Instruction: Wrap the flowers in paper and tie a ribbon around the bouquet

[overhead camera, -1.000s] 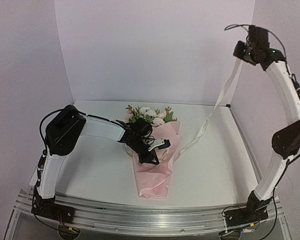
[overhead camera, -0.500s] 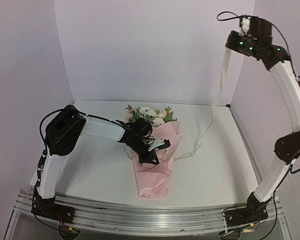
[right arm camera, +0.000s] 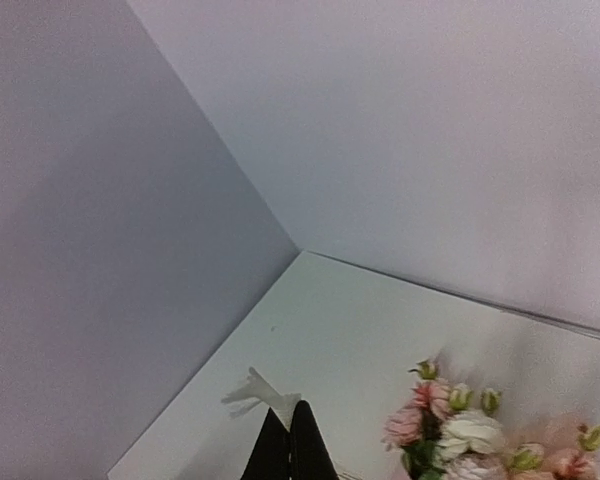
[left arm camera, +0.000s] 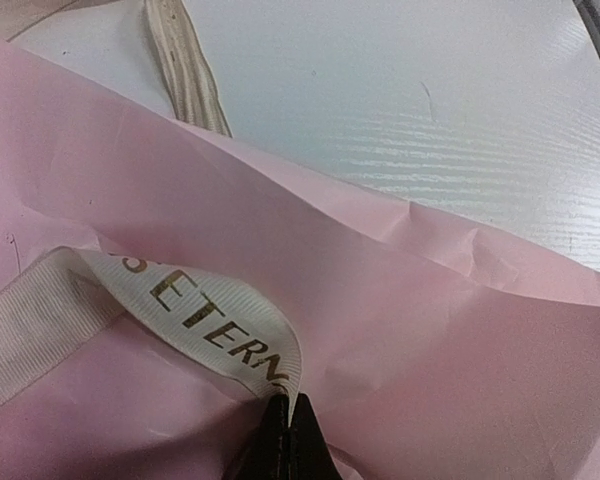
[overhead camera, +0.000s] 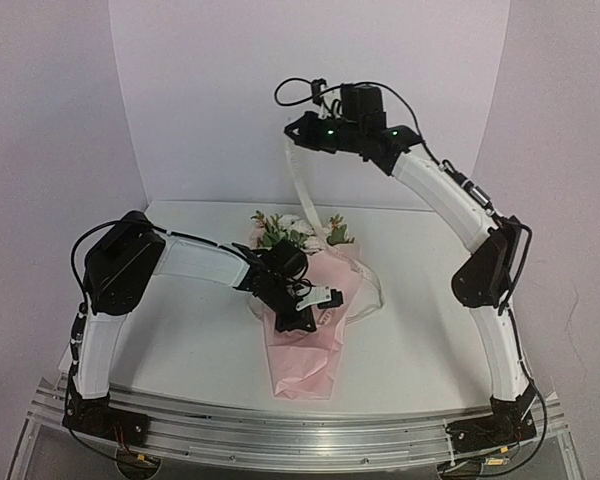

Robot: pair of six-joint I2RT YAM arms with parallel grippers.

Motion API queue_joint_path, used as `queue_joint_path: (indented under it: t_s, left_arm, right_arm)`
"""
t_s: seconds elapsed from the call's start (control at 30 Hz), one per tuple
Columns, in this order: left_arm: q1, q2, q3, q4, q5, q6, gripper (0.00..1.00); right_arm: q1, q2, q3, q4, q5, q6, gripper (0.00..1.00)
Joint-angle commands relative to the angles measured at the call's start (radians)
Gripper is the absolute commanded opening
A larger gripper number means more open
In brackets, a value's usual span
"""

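**Top external view.** The bouquet (overhead camera: pixel 305 330), a tapering cone of thin light pink paper (overhead camera: pixel 305 365) topped with small pink and white artificial flowers (overhead camera: pixel 295 232) and green leaves, lies at the centre of the white table (overhead camera: pixel 430 330). Its blooms point to 12 o'clock and its narrow end to 6. The left gripper (overhead camera: pixel 305 315) is pressed down on the middle of the cone. The right gripper (overhead camera: pixel 294 138) hangs high above the table at 12 o'clock from the blooms. A long, narrow cream-beige fabric ribbon (overhead camera: pixel 298 190) drops from it to the bouquet and loops out on the table at 3 o'clock from the cone.

**Left wrist view.** The black fingertips (left arm camera: pixel 280 425) at 6 o'clock are pinched together on the ribbon (left arm camera: pixel 210 320), printed with dark letters, which lies across the creased pink paper (left arm camera: pixel 400 330). Another stretch of ribbon (left arm camera: pixel 185 70) runs off at 11 o'clock over the table (left arm camera: pixel 430 100).

**Right wrist view.** The fingertips (right arm camera: pixel 300 445) at 6 o'clock are pressed together, with a pale ribbon end (right arm camera: pixel 252 390) sticking out at 10 o'clock from them. The flowers (right arm camera: pixel 450 430) show at 5 o'clock, on the table (right arm camera: pixel 370 330) below the plain pale walls (right arm camera: pixel 380 130).
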Motion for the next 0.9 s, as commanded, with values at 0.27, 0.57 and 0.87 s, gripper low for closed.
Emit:
queue_joint_path:
  t_s: [0.27, 0.57, 0.87]
  left_arm:
    - [-0.029, -0.061, -0.096, -0.014, -0.021, 0.114, 0.0]
    - [-0.029, -0.053, -0.07, -0.021, -0.02, 0.109, 0.0]
    - [-0.028, -0.057, -0.047, -0.057, 0.014, 0.091, 0.0]
  right_arm:
    - [0.217, 0.064, -0.084, 0.182, -0.118, 0.096, 0.0]
    - [0.226, 0.011, -0.184, 0.065, -0.148, 0.099, 0.29]
    - [0.156, -0.315, -0.434, -0.048, 0.09, 0.048, 0.77]
